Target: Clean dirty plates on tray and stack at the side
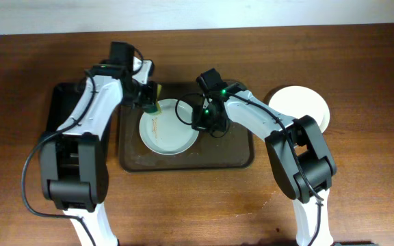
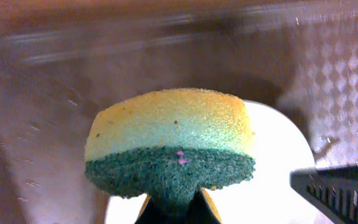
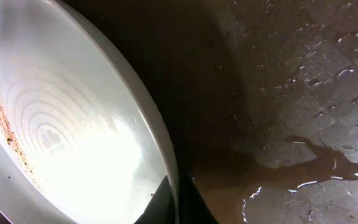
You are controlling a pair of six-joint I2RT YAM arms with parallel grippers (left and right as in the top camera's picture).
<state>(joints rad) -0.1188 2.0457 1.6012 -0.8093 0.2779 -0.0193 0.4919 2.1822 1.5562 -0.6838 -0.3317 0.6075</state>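
A white plate [image 1: 169,130] with a thin orange-brown smear lies on the dark-brown tray [image 1: 231,154]. My right gripper [image 1: 200,121] is shut on the plate's right rim; the rim sits between the fingers in the right wrist view [image 3: 178,202], and the smear shows on the plate [image 3: 73,124]. My left gripper [image 1: 147,101] is shut on a yellow-and-green sponge [image 1: 152,104] at the plate's upper left edge. In the left wrist view the sponge [image 2: 169,140] fills the middle above the plate [image 2: 272,162]. A clean white plate lies to the right of the tray.
A smaller black tray [image 1: 63,102] lies left of the brown tray, under my left arm. Water drops and a small puddle [image 3: 316,165] lie on the brown tray's floor. The wooden table [image 1: 368,178] surrounds both trays.
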